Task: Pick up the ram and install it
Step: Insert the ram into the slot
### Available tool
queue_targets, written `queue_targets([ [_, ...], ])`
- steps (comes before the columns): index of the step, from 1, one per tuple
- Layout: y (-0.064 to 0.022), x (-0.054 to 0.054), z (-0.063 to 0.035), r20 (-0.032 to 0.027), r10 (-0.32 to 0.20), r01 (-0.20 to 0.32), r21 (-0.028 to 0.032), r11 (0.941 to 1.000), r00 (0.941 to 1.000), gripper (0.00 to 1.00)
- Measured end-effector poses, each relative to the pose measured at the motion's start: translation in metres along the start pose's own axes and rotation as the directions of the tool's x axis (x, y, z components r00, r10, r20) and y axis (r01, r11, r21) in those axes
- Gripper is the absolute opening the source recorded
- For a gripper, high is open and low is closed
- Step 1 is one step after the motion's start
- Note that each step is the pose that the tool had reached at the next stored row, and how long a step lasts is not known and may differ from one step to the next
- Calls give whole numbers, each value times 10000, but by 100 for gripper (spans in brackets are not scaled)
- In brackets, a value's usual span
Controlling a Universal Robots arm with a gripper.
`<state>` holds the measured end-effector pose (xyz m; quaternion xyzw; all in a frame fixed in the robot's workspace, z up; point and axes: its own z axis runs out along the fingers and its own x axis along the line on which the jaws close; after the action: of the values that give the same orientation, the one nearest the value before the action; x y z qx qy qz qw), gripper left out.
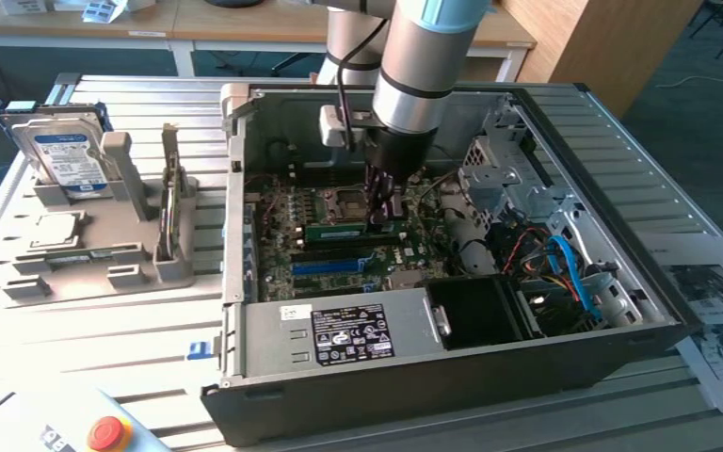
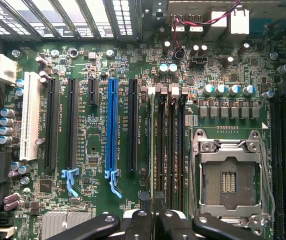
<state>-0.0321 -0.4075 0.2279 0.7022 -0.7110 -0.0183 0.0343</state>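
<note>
A Universal Robots arm reaches down into an open desktop computer case [image 1: 663, 325] on a slatted metal table [image 1: 123, 330], its gripper [image 1: 380, 215] clenched on the ram [image 1: 336, 229], a narrow green stick held on its long edge over the motherboard [image 1: 274, 245]. In the exterior view the stick's long axis runs across the board towards the exterior view's left, just on the near side of the open processor socket [image 1: 346, 200]. From the wrist camera the ram [image 2: 154, 150] is seen edge-on as a thin strip running straight out from between the black fingers [image 2: 138, 220], in line with the bank of black memory slots [image 2: 175, 150] beside the socket [image 2: 230, 175]. Whether it is seated in the outermost slot or is just above it cannot be told. A blue expansion slot [image 2: 113, 125] and a white one [image 2: 30, 115] lie parallel further along the board; the small white print beside them is too fine to read. At the case's near edge a power supply carries a black label [image 1: 349, 334] with white marks, not legible. On the exterior view's left a grey holder [image 1: 86, 264] carries a hard drive [image 1: 67, 155] with a blue-and-white label, its writing unreadable, and a square silver processor chip [image 1: 54, 229]. A red button [image 1: 108, 433] sits at the near corner, and printed sheets [image 1: 714, 311] lie at the exterior view's right.
</note>
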Motion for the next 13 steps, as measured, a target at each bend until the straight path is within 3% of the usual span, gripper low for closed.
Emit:
queue_targets([
  [13,-4,0,10,-1,0,0,25,10000,10000,12],
])
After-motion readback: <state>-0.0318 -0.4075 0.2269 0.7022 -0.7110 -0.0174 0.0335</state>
